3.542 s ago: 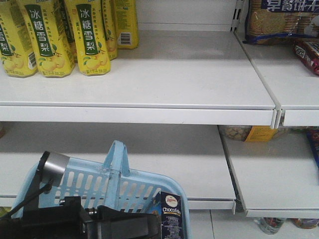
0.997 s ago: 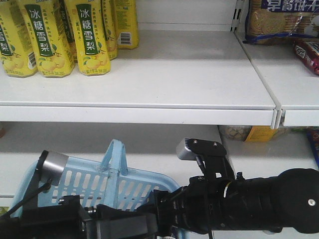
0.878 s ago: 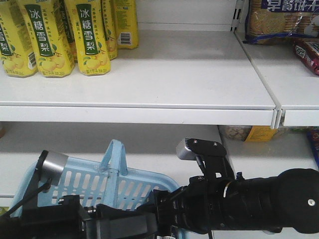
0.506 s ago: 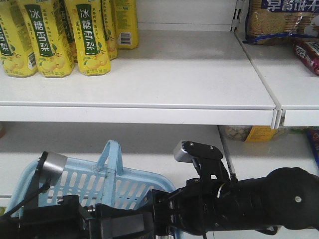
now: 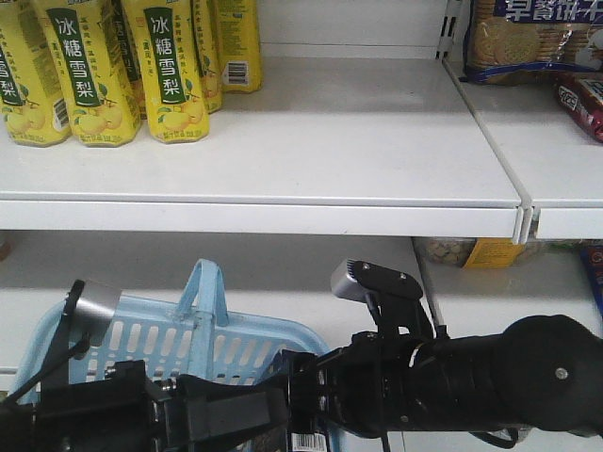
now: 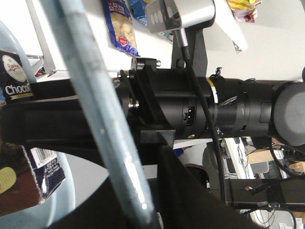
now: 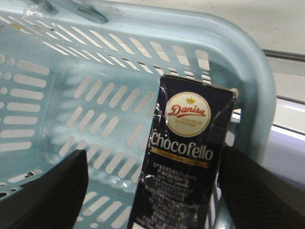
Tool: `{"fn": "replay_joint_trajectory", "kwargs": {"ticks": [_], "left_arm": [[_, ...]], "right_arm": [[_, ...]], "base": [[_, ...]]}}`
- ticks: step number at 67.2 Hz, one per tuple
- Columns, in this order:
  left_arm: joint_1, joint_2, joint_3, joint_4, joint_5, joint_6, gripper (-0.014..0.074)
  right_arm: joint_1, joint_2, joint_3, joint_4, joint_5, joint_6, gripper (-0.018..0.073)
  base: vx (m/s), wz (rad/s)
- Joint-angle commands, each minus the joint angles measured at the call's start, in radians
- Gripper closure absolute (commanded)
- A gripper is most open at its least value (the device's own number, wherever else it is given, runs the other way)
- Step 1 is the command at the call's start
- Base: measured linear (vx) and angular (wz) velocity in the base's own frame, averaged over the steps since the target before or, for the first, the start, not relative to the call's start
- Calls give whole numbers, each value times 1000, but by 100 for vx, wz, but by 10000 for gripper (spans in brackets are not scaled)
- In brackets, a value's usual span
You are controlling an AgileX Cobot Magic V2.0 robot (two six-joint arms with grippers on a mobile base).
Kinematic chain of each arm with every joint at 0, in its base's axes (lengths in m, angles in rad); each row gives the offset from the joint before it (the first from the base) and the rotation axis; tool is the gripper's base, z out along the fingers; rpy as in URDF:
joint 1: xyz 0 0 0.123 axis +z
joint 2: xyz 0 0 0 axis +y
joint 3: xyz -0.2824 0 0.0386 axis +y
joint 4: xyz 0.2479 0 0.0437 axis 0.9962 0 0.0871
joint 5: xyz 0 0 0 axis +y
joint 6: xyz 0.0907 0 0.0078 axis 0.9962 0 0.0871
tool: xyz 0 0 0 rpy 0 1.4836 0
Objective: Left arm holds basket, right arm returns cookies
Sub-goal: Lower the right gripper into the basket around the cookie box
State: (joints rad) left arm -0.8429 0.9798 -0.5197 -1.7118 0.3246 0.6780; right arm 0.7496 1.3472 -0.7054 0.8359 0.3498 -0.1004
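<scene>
The right gripper (image 7: 153,151) is down inside the basket (image 7: 71,95). Its two black fingers (image 7: 43,191) are wide apart. The cookies (image 7: 183,157) stand between them. The box is close to one finger, and there is a clear gap to the other finger. The gripper is not squeezing the box.

The box stands upright in the basket, against a slotted wall at a rounded corner. It is dark and says "Chocofello" under a white oval.

From the front, the right arm (image 5: 471,386) reaches across to the basket from the right. A small grey box (image 5: 363,281) sits on top of this arm, just right of the basket.

The left gripper (image 6: 143,210) is at the basket too. A light blue bar of the basket runs between its black parts. I cannot tell if it is squeezing the bar. The left arm (image 5: 104,414) is in front of the basket, and its silver cylinder (image 5: 94,306) shows at the basket's left end.

The basket's hoop handle (image 5: 203,292) stands up. A white shelf (image 5: 311,301) is behind the basket. High above the basket, yellow bottles (image 5: 170,71) stand on another shelf (image 5: 358,141). Up and right of the basket are a bag of biscuits (image 5: 528,38) and a tub with an orange label (image 5: 476,251).
</scene>
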Motion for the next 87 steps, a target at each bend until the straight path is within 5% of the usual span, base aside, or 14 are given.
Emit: {"fn": "replay_joint_trajectory", "kwargs": {"ticks": [1,41,87], "left_arm": [[-8,-18,-42,-66,88,15,603],[-8,-18,-42,-66,88,15,603],[-8,-18,-42,-66,88,15,603]], "right_arm": [[-5,-16,-30,85,-98,3,20],[-9,47,-33,159,-62,-5,22],[-9,170,-163,93,118,3,54]], "base": [[0,0],[0,0],[0,0]]}}
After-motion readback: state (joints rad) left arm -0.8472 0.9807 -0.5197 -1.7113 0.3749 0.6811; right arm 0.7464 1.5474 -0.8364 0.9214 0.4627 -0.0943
